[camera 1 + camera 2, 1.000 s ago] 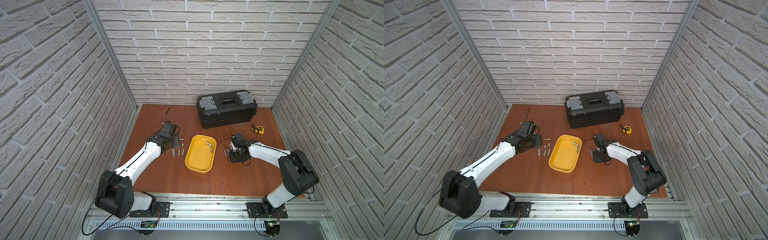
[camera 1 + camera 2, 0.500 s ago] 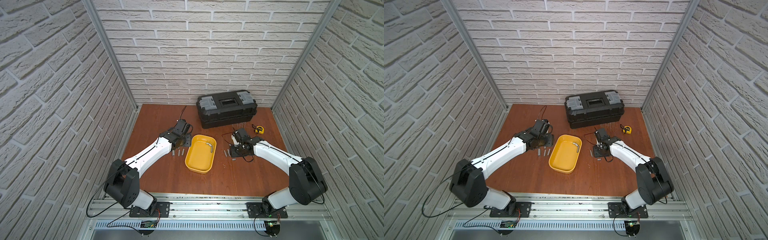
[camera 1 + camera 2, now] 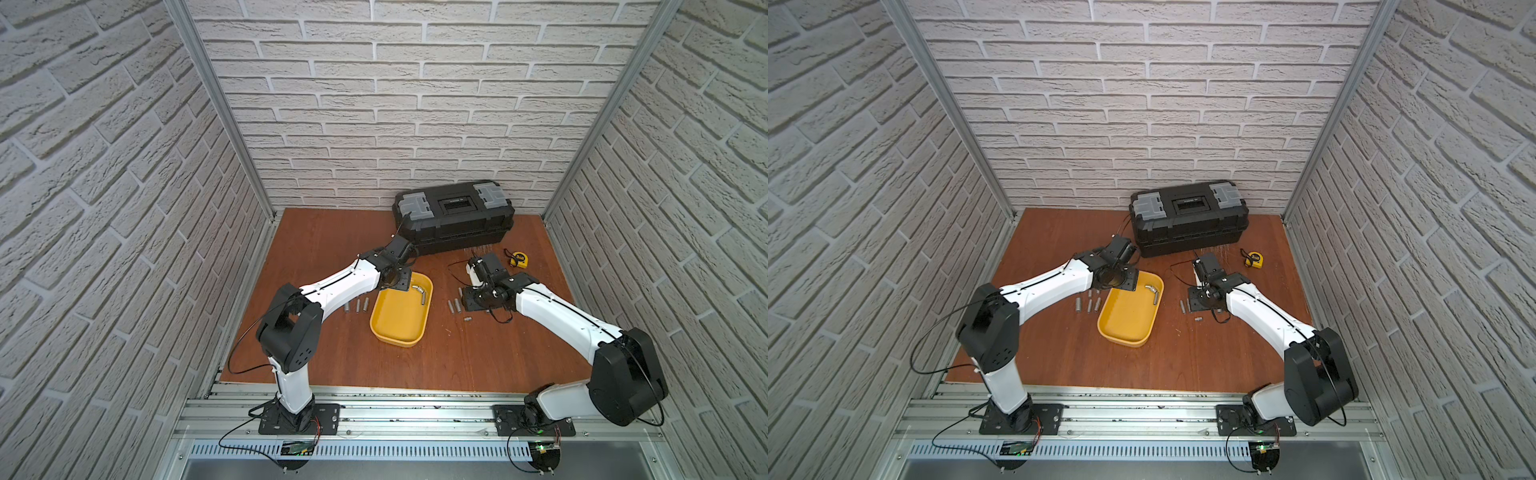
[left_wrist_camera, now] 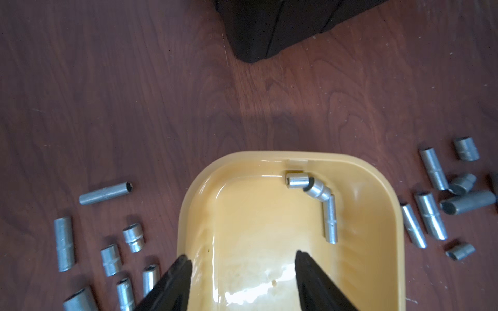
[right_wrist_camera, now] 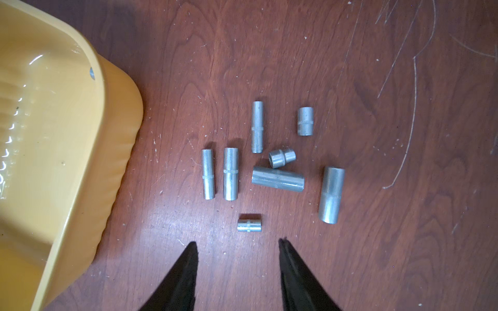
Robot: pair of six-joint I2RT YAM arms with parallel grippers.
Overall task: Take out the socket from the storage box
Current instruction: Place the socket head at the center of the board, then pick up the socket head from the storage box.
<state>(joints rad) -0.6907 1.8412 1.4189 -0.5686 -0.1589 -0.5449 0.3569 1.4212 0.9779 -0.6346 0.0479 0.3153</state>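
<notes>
The yellow storage box lies mid-table. Three silver sockets sit in its far right corner: a short socket, a middle one and a long one, all touching end to end; in both top views they show as a bent grey line. My left gripper hovers open over the box's far left corner, nothing between its fingers. My right gripper is open above the table right of the box, empty, a small socket just ahead of its tips.
Several loose sockets lie on the table left of the box and right of it. A large black toolbox stands at the back wall, close behind my left wrist. A yellow tape measure lies right of it.
My left arm has swung right, from the loose sockets left of the box to over the box's far left corner. My right gripper has stayed over the sockets right of the box.
</notes>
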